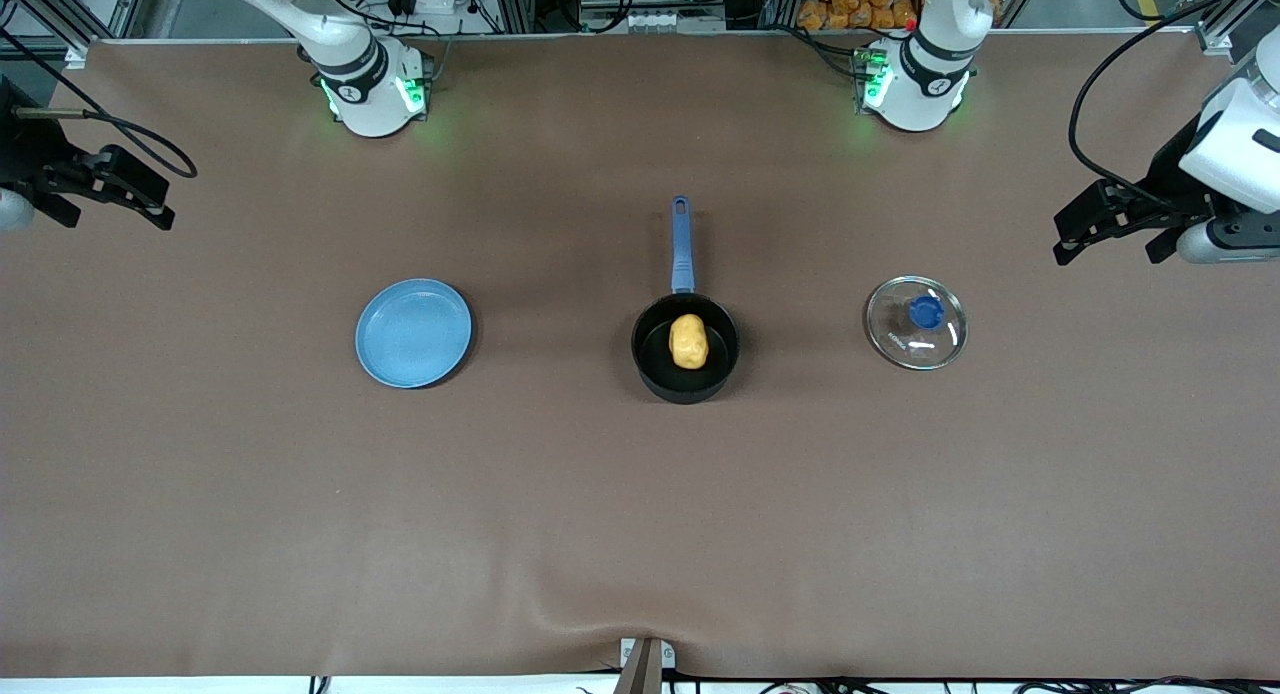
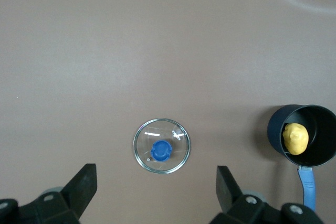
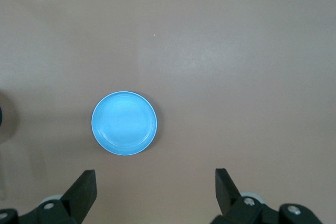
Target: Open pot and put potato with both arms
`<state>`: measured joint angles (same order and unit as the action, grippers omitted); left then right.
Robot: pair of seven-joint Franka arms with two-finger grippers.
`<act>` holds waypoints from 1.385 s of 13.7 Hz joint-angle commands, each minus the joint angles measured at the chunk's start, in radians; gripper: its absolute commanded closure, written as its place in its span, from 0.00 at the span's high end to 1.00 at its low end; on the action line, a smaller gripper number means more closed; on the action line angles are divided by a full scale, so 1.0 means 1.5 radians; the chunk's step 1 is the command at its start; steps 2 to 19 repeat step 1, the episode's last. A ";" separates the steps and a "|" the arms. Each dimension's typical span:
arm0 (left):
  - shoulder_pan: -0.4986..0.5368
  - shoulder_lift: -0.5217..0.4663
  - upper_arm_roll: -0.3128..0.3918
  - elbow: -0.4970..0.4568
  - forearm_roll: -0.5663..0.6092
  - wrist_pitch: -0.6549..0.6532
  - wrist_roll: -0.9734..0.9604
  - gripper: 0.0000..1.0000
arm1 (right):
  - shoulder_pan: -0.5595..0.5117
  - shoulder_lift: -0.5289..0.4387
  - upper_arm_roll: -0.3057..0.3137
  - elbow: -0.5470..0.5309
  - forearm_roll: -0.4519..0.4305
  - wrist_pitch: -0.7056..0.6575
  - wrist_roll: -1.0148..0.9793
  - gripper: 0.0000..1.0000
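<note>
The black pot (image 1: 655, 359) stands uncovered in the middle of the table, its blue handle (image 1: 681, 244) pointing toward the robots' bases. The yellow-orange potato (image 1: 688, 341) lies inside it. In the left wrist view the pot (image 2: 320, 127) and potato (image 2: 295, 138) show off to one side. My left gripper (image 1: 1112, 246) is open and empty, raised over the table's edge at the left arm's end; its own view (image 2: 156, 174) shows it above the table beside the glass lid. My right gripper (image 1: 110, 209) is open and empty, raised at the right arm's end, and its own view (image 3: 156, 174) shows it above the table.
The clear glass lid with a blue knob (image 1: 916, 322) lies flat on the table between the pot and the left arm's end; it also shows in the left wrist view (image 2: 161, 146). A light-blue plate (image 1: 413, 332) lies toward the right arm's end and shows in the right wrist view (image 3: 124, 123).
</note>
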<state>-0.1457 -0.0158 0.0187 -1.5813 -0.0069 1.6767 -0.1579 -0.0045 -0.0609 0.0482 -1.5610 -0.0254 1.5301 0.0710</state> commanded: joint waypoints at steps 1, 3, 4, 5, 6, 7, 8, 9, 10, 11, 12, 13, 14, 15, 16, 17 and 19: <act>-0.003 -0.006 0.002 0.006 0.013 -0.013 -0.004 1.00 | 0.001 -0.011 -0.005 -0.006 0.010 -0.002 -0.006 1.00; -0.003 -0.006 0.002 0.006 0.013 -0.013 -0.004 1.00 | 0.001 -0.011 -0.005 -0.006 0.010 -0.002 -0.006 1.00; -0.003 -0.006 0.002 0.006 0.013 -0.013 -0.004 1.00 | 0.001 -0.011 -0.005 -0.006 0.010 -0.002 -0.006 1.00; -0.003 -0.006 0.002 0.006 0.013 -0.013 -0.004 1.00 | 0.001 -0.011 -0.005 -0.006 0.010 -0.002 -0.006 1.00; -0.003 -0.006 0.002 0.006 0.013 -0.013 -0.004 1.00 | 0.001 -0.011 -0.005 -0.006 0.010 -0.002 -0.006 1.00; -0.003 -0.006 0.002 0.006 0.013 -0.013 -0.004 1.00 | 0.001 -0.011 -0.005 -0.006 0.010 -0.002 -0.006 1.00; -0.003 -0.006 0.002 0.006 0.013 -0.013 -0.004 1.00 | 0.001 -0.011 -0.005 -0.006 0.010 -0.002 -0.006 1.00; -0.003 -0.006 0.002 0.006 0.013 -0.013 -0.004 1.00 | 0.001 -0.011 -0.005 -0.006 0.010 -0.002 -0.006 1.00; -0.003 -0.006 0.002 0.006 0.013 -0.013 -0.004 1.00 | 0.001 -0.011 -0.005 -0.006 0.010 -0.002 -0.006 1.00; -0.003 -0.006 0.002 0.006 0.013 -0.013 -0.004 1.00 | 0.001 -0.011 -0.005 -0.006 0.010 -0.002 -0.006 1.00; -0.003 -0.006 0.002 0.006 0.013 -0.013 -0.004 1.00 | 0.001 -0.011 -0.005 -0.006 0.010 -0.002 -0.006 1.00; -0.003 -0.006 0.002 0.006 0.013 -0.013 -0.004 1.00 | 0.001 -0.011 -0.005 -0.006 0.010 -0.002 -0.006 1.00; -0.003 -0.006 0.002 0.006 0.013 -0.013 -0.004 1.00 | 0.001 -0.011 -0.005 -0.006 0.010 -0.002 -0.006 1.00; -0.003 -0.006 0.002 0.006 0.013 -0.013 -0.004 1.00 | 0.001 -0.011 -0.005 -0.006 0.010 -0.002 -0.006 1.00; -0.003 -0.006 0.002 0.006 0.013 -0.013 -0.004 1.00 | 0.001 -0.011 -0.005 -0.006 0.010 -0.002 -0.006 1.00; -0.003 -0.006 0.002 0.006 0.013 -0.013 -0.004 1.00 | 0.001 -0.011 -0.005 -0.006 0.010 -0.002 -0.006 1.00; -0.003 -0.006 0.002 0.006 0.013 -0.013 -0.004 1.00 | 0.001 -0.011 -0.005 -0.006 0.010 -0.002 -0.006 1.00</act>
